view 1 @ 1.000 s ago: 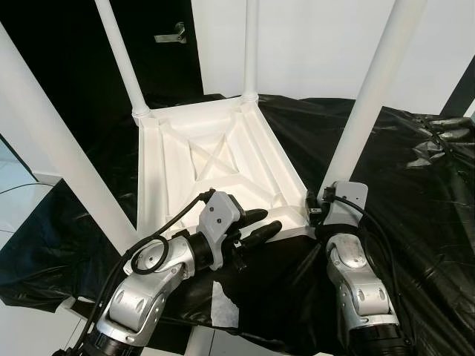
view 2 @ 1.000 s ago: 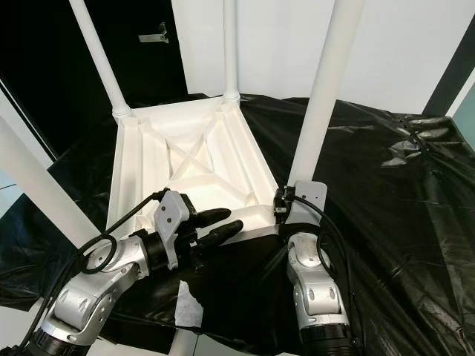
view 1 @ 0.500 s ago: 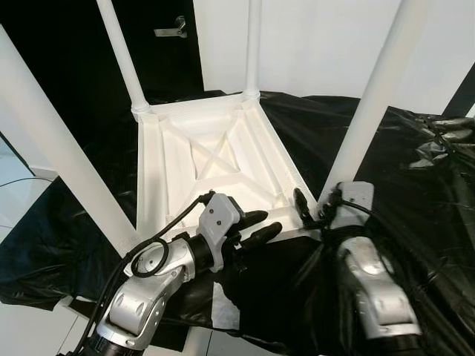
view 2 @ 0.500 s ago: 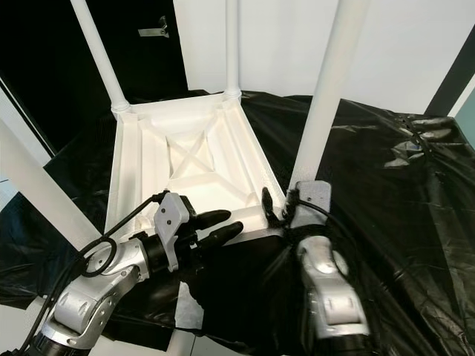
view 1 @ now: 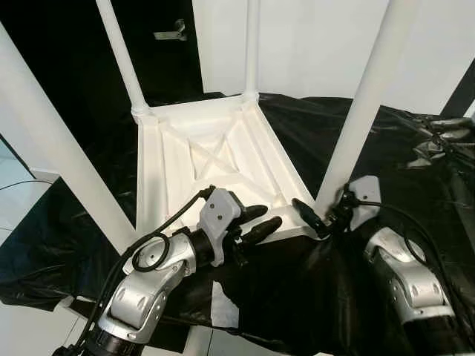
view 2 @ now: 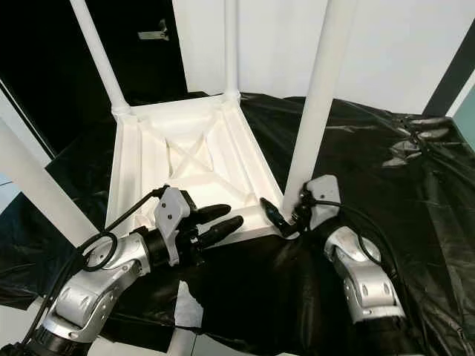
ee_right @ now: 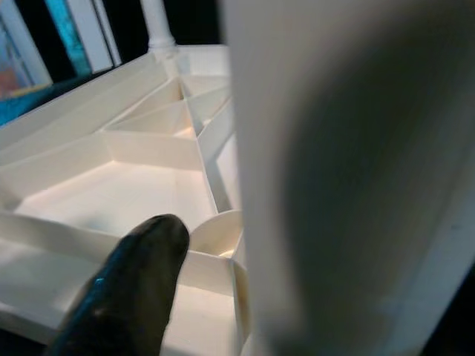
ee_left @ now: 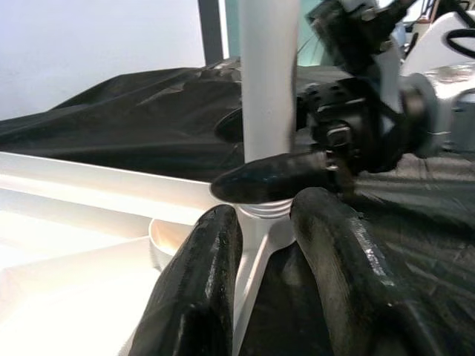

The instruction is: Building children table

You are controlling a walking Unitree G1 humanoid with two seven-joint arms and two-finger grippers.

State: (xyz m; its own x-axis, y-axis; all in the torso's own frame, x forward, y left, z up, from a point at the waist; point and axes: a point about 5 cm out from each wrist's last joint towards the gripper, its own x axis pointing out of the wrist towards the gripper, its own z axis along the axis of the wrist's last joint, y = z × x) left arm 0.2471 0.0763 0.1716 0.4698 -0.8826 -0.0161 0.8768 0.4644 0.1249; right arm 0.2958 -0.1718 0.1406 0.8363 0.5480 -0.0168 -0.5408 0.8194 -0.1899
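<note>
On black plastic sheeting, a white children's table lies upside down, its ribbed underside facing up and four white legs standing from the corners. No brand, label or writing can be read on any surface.

At the near right corner, the right gripper reaches around the base of the near right leg; one black finger lies on the inner side of the leg, and whether the other touches the leg cannot be told, since the leg hides it. In the right wrist view that leg is a blurred pale column close to the lens, with one dark fingertip beside it. The left gripper hovers over the near edge of the tabletop frame, its fingers spread apart and pointing toward that same leg socket, holding nothing.

All four legs are cut off at the top or left edge of the head views. A dark doorway with a metal handle shows behind, and a scrap of white paper lies on the sheeting near the left arm.

Compared with a second ago, the right arm has swung outward to the right and its gripper now comes at the leg from the side, while the left gripper has barely shifted.
</note>
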